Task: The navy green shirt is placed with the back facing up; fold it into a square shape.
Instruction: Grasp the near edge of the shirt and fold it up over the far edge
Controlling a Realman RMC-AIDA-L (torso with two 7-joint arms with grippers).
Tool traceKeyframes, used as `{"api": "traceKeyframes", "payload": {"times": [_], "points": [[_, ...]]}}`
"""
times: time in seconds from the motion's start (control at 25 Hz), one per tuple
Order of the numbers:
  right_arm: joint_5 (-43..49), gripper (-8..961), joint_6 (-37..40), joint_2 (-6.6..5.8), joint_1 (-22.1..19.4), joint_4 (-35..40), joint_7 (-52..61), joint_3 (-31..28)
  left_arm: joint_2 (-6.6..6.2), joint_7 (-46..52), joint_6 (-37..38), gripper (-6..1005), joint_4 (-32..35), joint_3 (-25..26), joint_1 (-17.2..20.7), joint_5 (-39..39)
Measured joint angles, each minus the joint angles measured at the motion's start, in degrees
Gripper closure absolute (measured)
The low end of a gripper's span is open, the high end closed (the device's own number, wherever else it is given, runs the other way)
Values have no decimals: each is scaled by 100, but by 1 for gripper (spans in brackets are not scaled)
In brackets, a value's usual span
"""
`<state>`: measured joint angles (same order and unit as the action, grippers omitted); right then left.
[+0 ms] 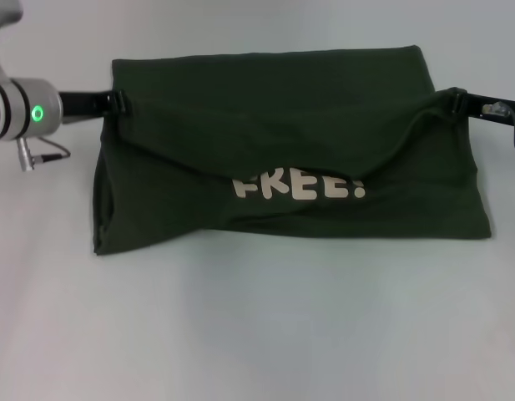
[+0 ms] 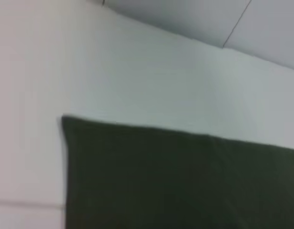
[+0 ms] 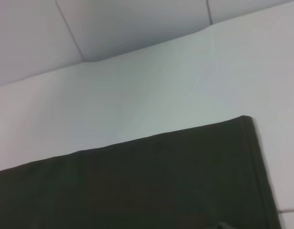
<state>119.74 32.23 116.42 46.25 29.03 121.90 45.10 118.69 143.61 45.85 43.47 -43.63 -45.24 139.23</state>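
Observation:
The navy green shirt (image 1: 282,142) lies on the white table, partly folded over itself, with the cream letters "FREE" (image 1: 297,187) showing on the front layer. My left gripper (image 1: 117,101) is shut on the shirt's left edge. My right gripper (image 1: 456,102) is shut on its right edge. The layer of cloth held between them sags in the middle towards the letters. The left wrist view shows the shirt's flat far part and a corner (image 2: 175,181). The right wrist view shows the same far part with a hemmed corner (image 3: 161,186).
The white table (image 1: 257,334) reaches from the shirt to the near edge. The left arm's silver wrist with a green light (image 1: 23,110) hangs over the table's left side. A wall seam shows beyond the table's far edge (image 3: 85,59).

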Motion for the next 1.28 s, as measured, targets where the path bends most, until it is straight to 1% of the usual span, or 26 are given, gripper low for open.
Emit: {"api": "traceKeyframes", "payload": {"times": [0.2,0.36,0.44,0.64,0.88,1.12,1.2,1.28], "points": [[2,822,15,10,34,22,15,5,33,-118,-105,908,248,-18,-171,107],[2,817,-13,12,55,0,-14,8,72,-46,-257,905,223,-262,-359,614],[3,815,-42,12,59,-3,-34,9,114,-2,-373,904,156,-380,-407,873],[6,809,-185,12,109,-7,-81,220,186,5,-536,901,90,-475,-430,1186],[6,801,-405,12,234,-25,-69,485,231,52,-605,898,132,-449,-367,1215],[70,794,-437,11,372,-98,16,523,229,-10,-607,895,78,-589,-354,1219],[209,791,-460,-6,372,-115,166,524,205,-36,-600,894,-3,-644,-394,1221],[398,789,-507,-45,365,-163,367,521,143,-34,-589,892,-221,-676,-492,1242]]}}
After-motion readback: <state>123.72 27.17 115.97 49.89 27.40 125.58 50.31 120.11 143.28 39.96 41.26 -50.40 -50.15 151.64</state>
